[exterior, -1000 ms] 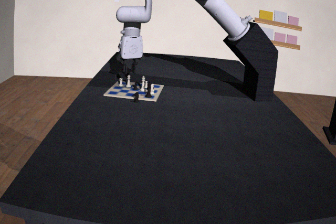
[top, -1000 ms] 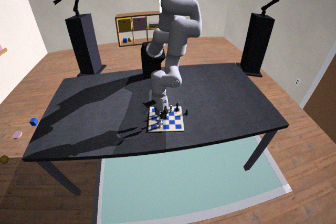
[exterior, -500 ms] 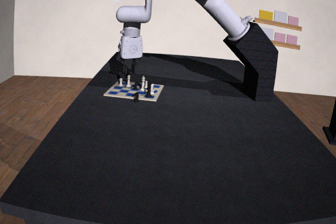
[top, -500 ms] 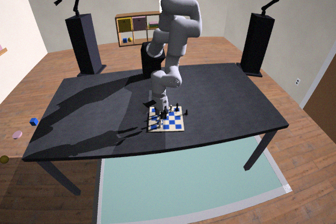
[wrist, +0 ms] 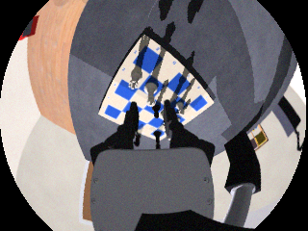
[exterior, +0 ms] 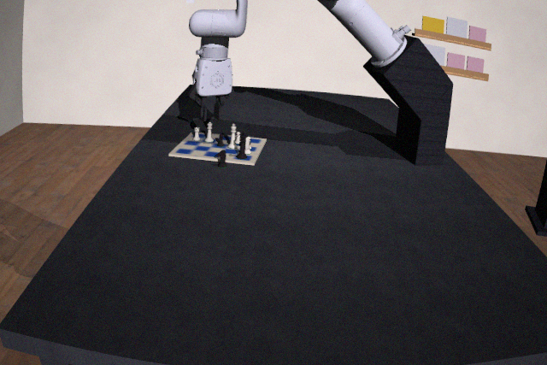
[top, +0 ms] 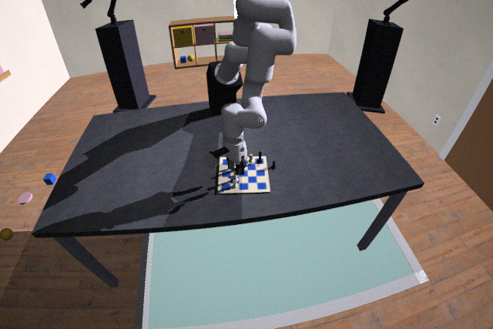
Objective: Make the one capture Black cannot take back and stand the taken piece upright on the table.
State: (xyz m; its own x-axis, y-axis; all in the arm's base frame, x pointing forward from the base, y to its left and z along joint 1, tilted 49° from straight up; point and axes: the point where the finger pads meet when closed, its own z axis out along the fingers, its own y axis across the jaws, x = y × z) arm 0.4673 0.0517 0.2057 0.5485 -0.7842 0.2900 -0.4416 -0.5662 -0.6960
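A small blue-and-cream chessboard [top: 223, 191] [exterior: 185, 154] [wrist: 115, 111] lies on the dark table [top: 338, 150] [exterior: 308, 241]. Several white and black pieces stand upright on it. One black piece [top: 273, 165] [exterior: 220, 158] stands upright on the table, just off the board's edge. My gripper [top: 239, 166] [exterior: 211, 114] [wrist: 150, 108] points straight down over the board's far side, above a tall white piece [exterior: 209, 131]. Its fingers stand partly apart with nothing between them, and their tips are about level with the top of that piece.
The arm's black pedestal [top: 223, 90] [exterior: 420, 108] stands at the table's back edge. Two black camera towers [top: 123, 66] [top: 376, 64] stand on the floor behind the table. A shelf unit [top: 199, 40] is against the far wall.
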